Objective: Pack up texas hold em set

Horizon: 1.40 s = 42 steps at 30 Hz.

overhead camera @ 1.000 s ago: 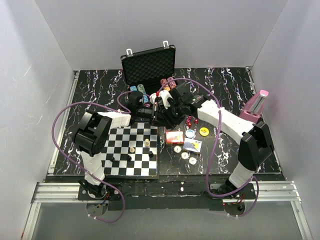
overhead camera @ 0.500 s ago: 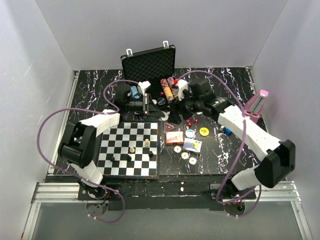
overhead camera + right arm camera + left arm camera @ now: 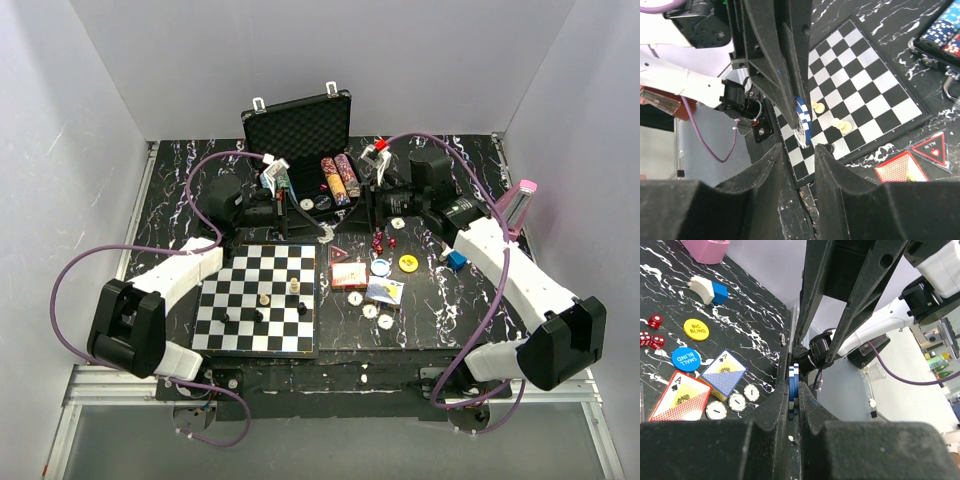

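Left gripper (image 3: 795, 407) is pressed tight on a thin blue-and-white chip stack (image 3: 792, 387), held by its faces. I judge this is for slotting it edge-on into the briefcase (image 3: 300, 125), which stands open at the table's rear. Right gripper (image 3: 799, 155) brackets the same chip stack (image 3: 803, 120) — whether it clamps, I cannot tell. Card decks (image 3: 350, 273) lie loose outside.

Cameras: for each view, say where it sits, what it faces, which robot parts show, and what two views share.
Top external: above and behind the bases, looking down at the table; left arm and right arm show.
Left wrist: on the left arm, facing right across the cards; left gripper shows, shut on chips.
Right wrist: on the right arm, facing left over the chessboard; right gripper shows, partly open.
Shared: both wrist views show the chips.
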Each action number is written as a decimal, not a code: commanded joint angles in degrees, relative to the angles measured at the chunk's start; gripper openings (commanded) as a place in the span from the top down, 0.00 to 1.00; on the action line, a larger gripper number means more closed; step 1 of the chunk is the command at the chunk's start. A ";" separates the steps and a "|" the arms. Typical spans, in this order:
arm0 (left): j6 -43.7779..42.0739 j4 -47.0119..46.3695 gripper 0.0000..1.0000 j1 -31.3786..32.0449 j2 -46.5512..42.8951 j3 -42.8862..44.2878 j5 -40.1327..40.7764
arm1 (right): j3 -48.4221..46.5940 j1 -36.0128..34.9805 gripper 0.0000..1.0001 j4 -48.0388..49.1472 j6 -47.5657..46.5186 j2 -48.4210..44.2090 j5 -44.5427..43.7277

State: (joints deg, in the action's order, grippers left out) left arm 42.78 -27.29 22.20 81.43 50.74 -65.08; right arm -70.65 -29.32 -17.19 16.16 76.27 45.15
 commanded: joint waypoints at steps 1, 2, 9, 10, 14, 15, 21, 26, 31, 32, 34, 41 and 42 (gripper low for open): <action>3.09 -7.60 1.00 0.48 -0.92 -1.08 -2.24 | -0.45 -1.79 0.62 5.23 2.47 0.81 5.04; 3.27 -7.87 1.00 0.57 -0.92 -1.08 -2.42 | -0.54 -2.14 0.63 5.32 2.47 0.98 5.04; 4.32 -9.45 1.00 0.92 -1.01 -1.43 -3.04 | -1.07 -3.11 0.72 6.47 2.91 2.83 6.35; 4.41 -9.71 1.00 0.92 -1.01 -1.35 -3.21 | -1.07 -3.28 0.73 6.64 3.00 2.92 6.45; 5.90 -12.08 1.00 1.27 -1.01 -1.79 -3.56 | -1.07 -3.46 0.73 5.68 2.21 3.45 4.26; 5.91 -12.00 1.00 1.27 -1.01 -1.87 -3.56 | -1.15 -3.46 0.73 5.15 1.86 3.45 3.99; 5.12 -11.12 1.00 1.27 -1.62 -1.87 -3.21 | -1.68 -3.11 0.64 2.34 -0.95 1.43 -1.02; 5.47 -11.65 1.00 1.27 -1.80 -1.87 -3.30 | -2.03 -2.85 0.60 1.99 -0.87 1.77 0.55; 5.91 -12.44 1.00 1.27 -1.89 -2.05 -3.30 | -1.51 -3.28 0.63 5.14 0.97 2.74 4.68; 5.91 -12.44 1.00 1.27 -1.80 -2.05 -3.39 | -1.51 -3.55 0.64 5.67 1.06 2.83 5.47; 6.17 -12.61 1.00 1.27 -1.80 -2.14 -3.39 | -1.42 -3.90 0.67 6.29 1.15 3.01 6.44; 6.70 -13.67 1.00 1.36 -1.89 -2.23 -3.47 | -1.15 -3.90 0.99 7.08 1.50 3.45 8.11; 6.78 -13.49 1.00 1.36 -1.80 -2.23 -3.56 | -0.98 -3.90 0.99 7.17 1.50 3.53 8.29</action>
State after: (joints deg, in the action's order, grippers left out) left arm 49.32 -39.27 23.33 81.49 48.49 -69.04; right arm -70.70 -32.64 -13.08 17.02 79.31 50.68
